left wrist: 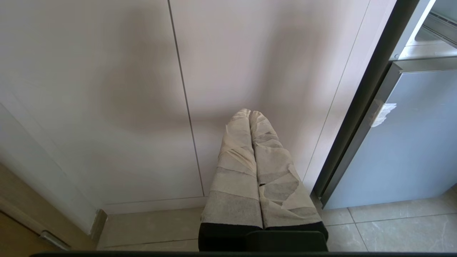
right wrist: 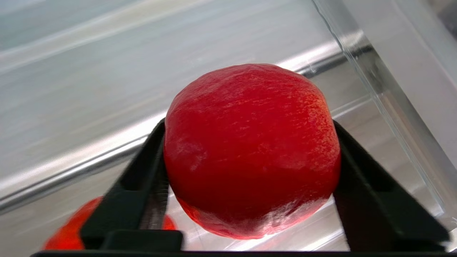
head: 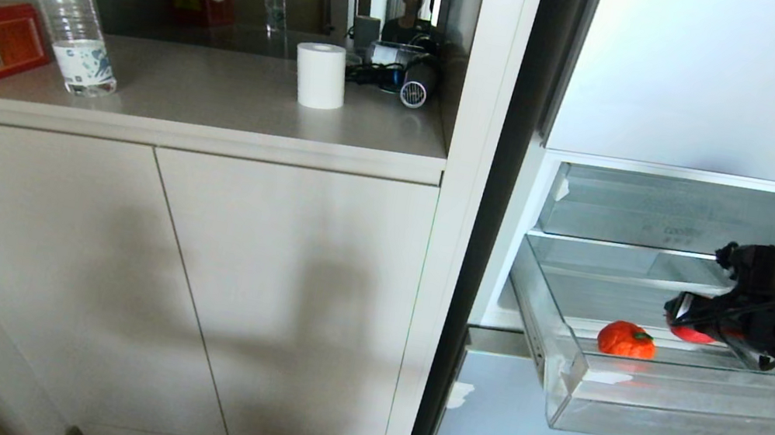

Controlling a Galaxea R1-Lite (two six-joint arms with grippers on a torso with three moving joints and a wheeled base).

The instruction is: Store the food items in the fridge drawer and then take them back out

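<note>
Clear glossy plastic of the fridge drawer [right wrist: 375,71] surrounds the right gripper [right wrist: 250,178], black fingers [right wrist: 360,171] gripping a smooth, round red fruit [right wrist: 250,150]; ribbed orange fruit [head: 625,340] beside them. Left gripper [left wrist: 250,117]: taped fingers closed.

The fridge drawer [head: 637,417] stands pulled out, right of the cabinet. In it the stemmed fruit [head: 625,340] lies to the left, the smooth fruit [right wrist: 250,150] to its right between the right gripper [right wrist: 250,185] fingers [right wrist: 360,167]. On the worktop [head: 218,102], a bottle [head: 76,31] stands left of a paper roll [head: 320,75].
</note>
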